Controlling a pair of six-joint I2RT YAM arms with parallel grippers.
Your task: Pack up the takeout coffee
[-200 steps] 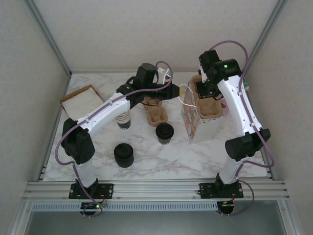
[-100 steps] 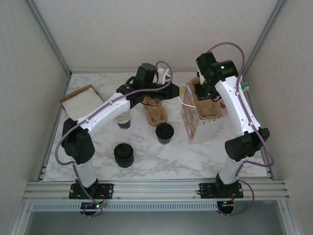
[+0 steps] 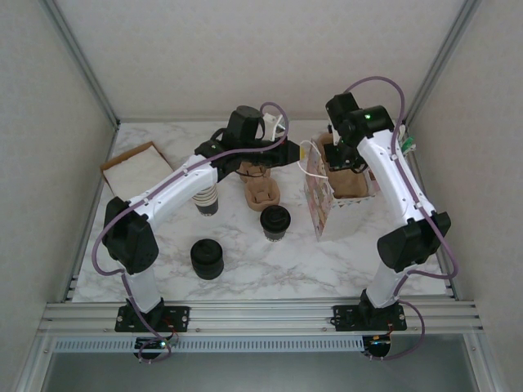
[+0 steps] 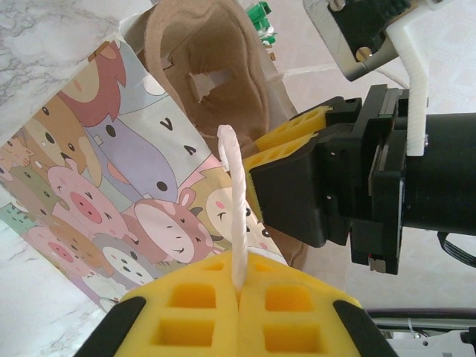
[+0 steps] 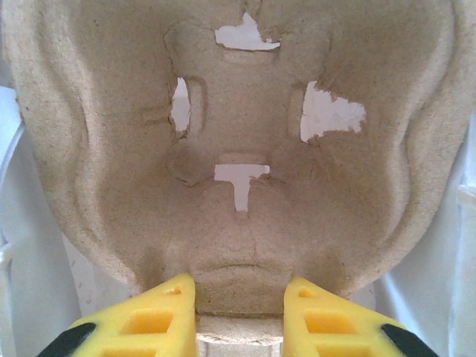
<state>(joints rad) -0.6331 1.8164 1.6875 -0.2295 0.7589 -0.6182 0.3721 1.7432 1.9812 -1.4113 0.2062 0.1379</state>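
Note:
The takeout coffee (image 3: 275, 222), a dark cup with a black lid, stands alone at the table's middle, apart from both grippers. A paper bag (image 3: 319, 206) printed with cartoon animals (image 4: 104, 193) stands to its right. My left gripper (image 3: 294, 153) is shut on the bag's white cord handle (image 4: 236, 216), which rises from between the yellow pads (image 4: 186, 305). My right gripper (image 3: 341, 155) is shut on the edge of a brown pulp cup carrier (image 5: 238, 149) held in the bag's mouth (image 3: 351, 184). In the left wrist view the carrier (image 4: 216, 74) sits inside the bag.
A second pulp carrier (image 3: 261, 190) lies left of the bag. A lidless stack of cups (image 3: 208, 201) stands under the left arm and a squat stack of black lids (image 3: 207, 259) nearer the front. A white flat pad (image 3: 135, 166) with a brown edge lies at the back left.
My right gripper and the carrier have shifted a little down. The left arm, bag handle and coffee have not moved.

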